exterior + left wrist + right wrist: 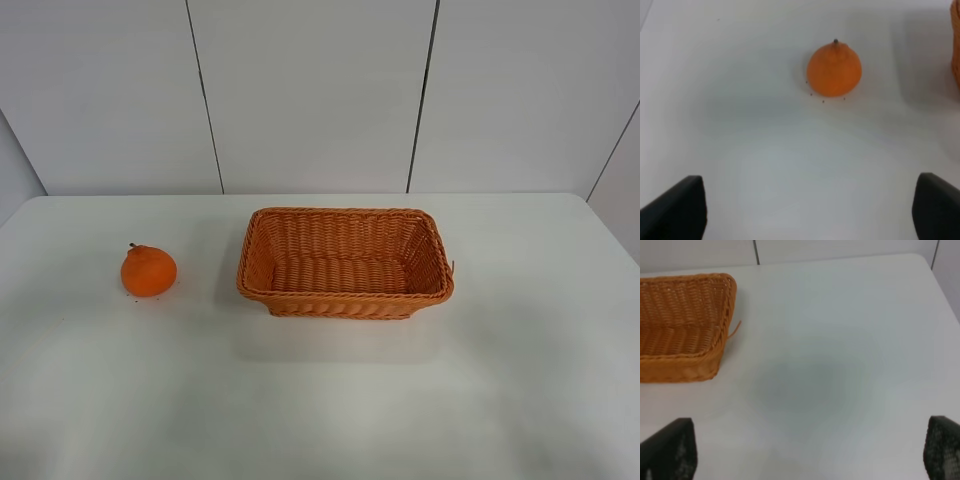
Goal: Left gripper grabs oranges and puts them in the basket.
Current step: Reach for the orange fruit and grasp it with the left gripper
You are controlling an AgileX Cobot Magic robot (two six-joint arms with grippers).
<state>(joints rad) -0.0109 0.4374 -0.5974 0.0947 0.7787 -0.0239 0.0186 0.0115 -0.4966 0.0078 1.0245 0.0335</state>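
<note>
fingers of left end effector point(809, 207) spread wide, holding nothing; dead ahead on table point(765, 150), well apart from both tips, orange point(834, 70), stem bump up, round, so no axis to match; beyond it to one side, empty basket point(345, 302); right end effector point(810, 450) open too, past basket, farther from orange

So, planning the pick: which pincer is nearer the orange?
Left. The orange sits ahead of the open left pincer, apart from it. The right pincer faces the table beside the basket; no orange shows in its view.
</note>
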